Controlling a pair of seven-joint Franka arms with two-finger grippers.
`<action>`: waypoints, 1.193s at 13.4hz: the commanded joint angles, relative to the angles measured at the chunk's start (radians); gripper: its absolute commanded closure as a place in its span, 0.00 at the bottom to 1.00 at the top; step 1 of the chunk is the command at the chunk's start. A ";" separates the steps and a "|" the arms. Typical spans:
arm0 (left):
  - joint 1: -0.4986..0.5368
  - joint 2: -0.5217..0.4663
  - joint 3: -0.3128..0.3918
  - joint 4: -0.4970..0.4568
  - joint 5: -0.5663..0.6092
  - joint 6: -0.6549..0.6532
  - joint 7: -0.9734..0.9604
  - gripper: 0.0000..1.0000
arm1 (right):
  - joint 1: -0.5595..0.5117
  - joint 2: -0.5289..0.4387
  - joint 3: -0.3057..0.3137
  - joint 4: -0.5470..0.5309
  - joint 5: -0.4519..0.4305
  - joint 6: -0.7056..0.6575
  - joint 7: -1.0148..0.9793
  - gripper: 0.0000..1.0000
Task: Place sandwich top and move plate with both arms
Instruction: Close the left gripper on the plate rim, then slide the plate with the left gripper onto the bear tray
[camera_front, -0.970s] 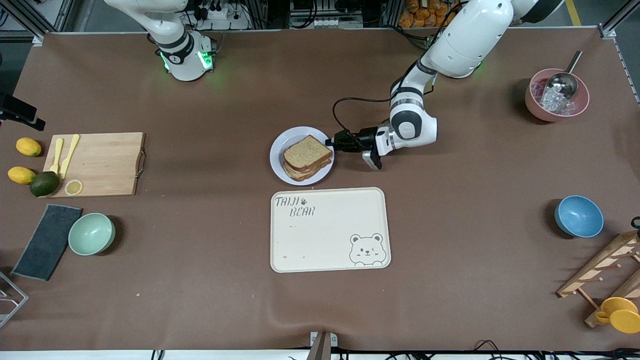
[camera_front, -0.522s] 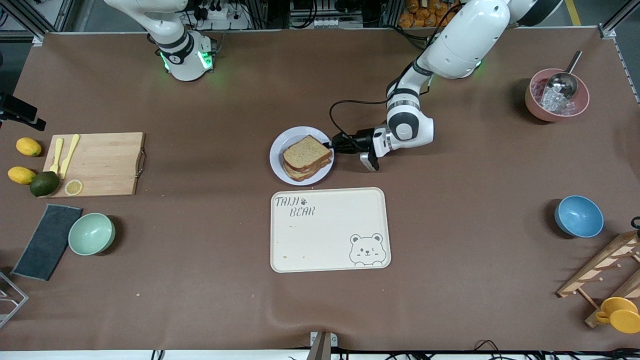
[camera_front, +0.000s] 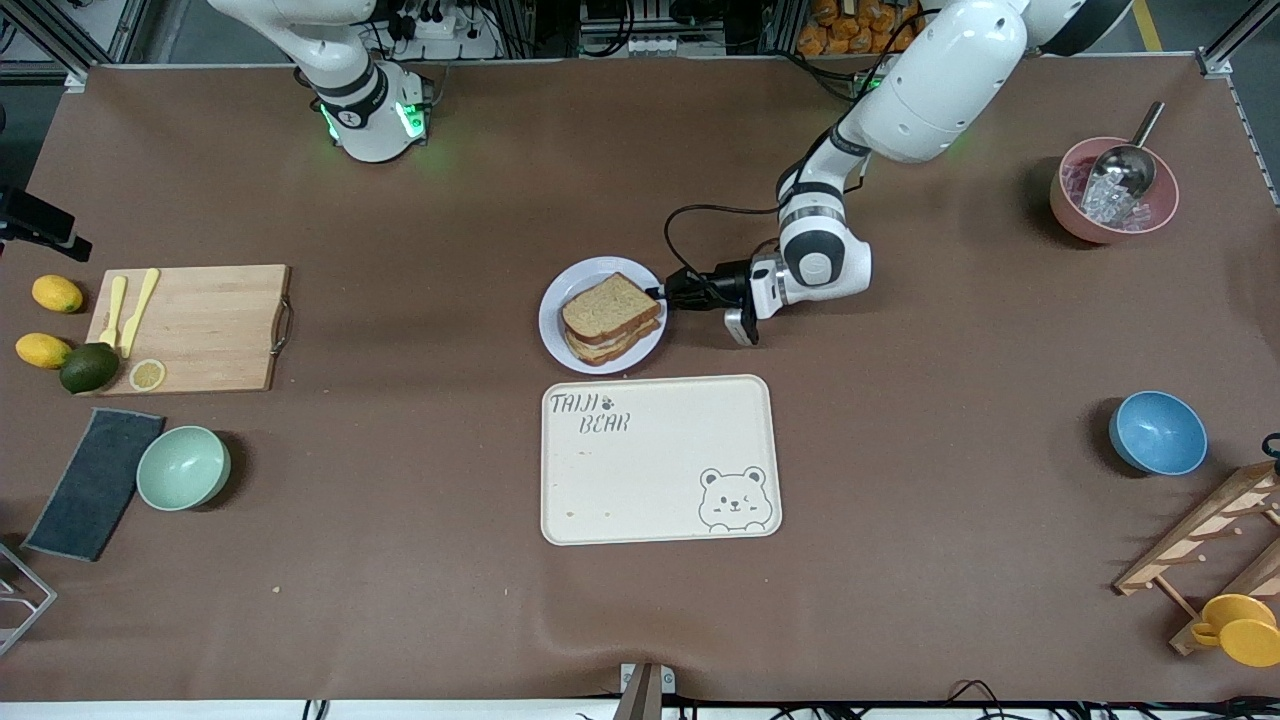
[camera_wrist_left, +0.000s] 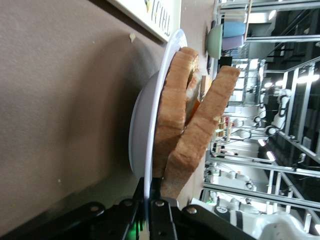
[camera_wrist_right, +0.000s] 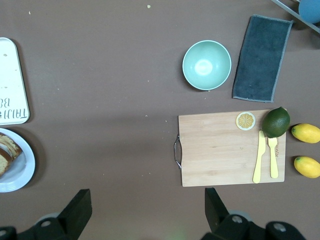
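1. Your left tool (camera_front: 664, 293) sits low at the rim of the plate (camera_front: 553, 300), on the side toward the left arm's end of the tabletop (camera_front: 900, 520); its fingers (camera_wrist_left: 159, 212) are clamped together on that rim, as the left wrist view shows with the thin white edge running between them.
2. The sandwich top (camera_front: 608, 303) lies on the stacked sandwich in the plate, tilted, one edge riding higher than the slice under it.
3. Your right tool (camera_wrist_right: 145, 212) is up in the air over the bare brown tabletop beside the cutting board's handle, fingers (camera_wrist_right: 75, 210) spread wide apart and holding nothing; that arm waits.
4. Just nearer the front camera than the plate lies the cream tray (camera_front: 660, 460). You can read "TAIJI BEAR" in one corner, with a winking bear drawn in the corner diagonal to it. A narrow strip of tabletop separates plate rim and tray edge.
5. The tray's surface is bare but for a few crumbs.
6. Toward the right arm's end: a wooden cutting board (camera_front: 205, 330) with a yellow knife and fork, a lemon slice and an avocado, two lemons beside it, a green bowl (camera_front: 183, 467) and a dark cloth (camera_front: 95, 483).
7. Toward the left arm's end: a pink bowl (camera_front: 1112, 195) with ice and a scoop, a blue bowl (camera_front: 1157, 432), a wooden rack (camera_front: 1200, 540).
8. Between these clusters and the plate, wide brown tabletop lies open on both sides.
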 joint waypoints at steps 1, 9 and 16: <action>0.035 -0.016 -0.016 -0.029 -0.034 -0.068 0.036 1.00 | -0.001 -0.001 0.004 0.008 -0.016 -0.004 -0.009 0.00; 0.338 -0.096 -0.190 -0.021 -0.032 -0.056 -0.066 1.00 | -0.001 -0.001 0.004 0.008 -0.017 -0.002 -0.009 0.00; 0.395 0.015 -0.130 0.154 -0.009 0.013 -0.194 1.00 | 0.001 -0.001 0.004 0.008 -0.017 -0.002 -0.007 0.00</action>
